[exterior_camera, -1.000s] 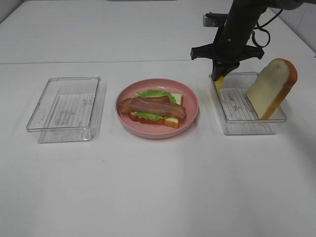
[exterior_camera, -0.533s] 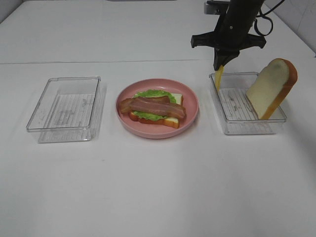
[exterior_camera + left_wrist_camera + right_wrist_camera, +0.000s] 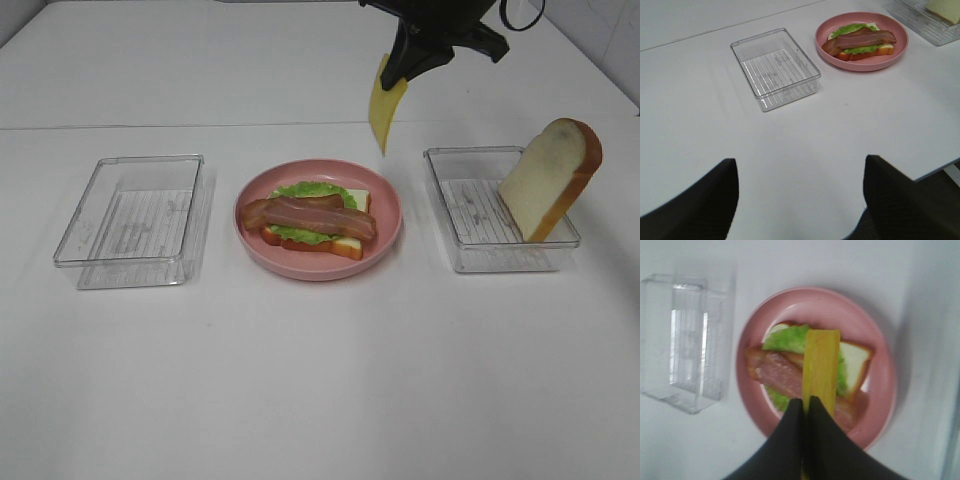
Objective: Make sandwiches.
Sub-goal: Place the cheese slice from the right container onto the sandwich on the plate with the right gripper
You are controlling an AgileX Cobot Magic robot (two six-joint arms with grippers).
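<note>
My right end effector [image 3: 402, 66] is pinching the yellow cheese slice [image 3: 383, 108], which dangles edge-down. In the high view the half-built sandwich [image 3: 312, 222] on the pink plate [image 3: 385, 200] sits at about 7 o'clock from it, bacon [image 3: 310, 213] running 10-to-4. My left end effector [image 3: 800, 162] is spread wide and well away, so the right one's nearer.
</note>
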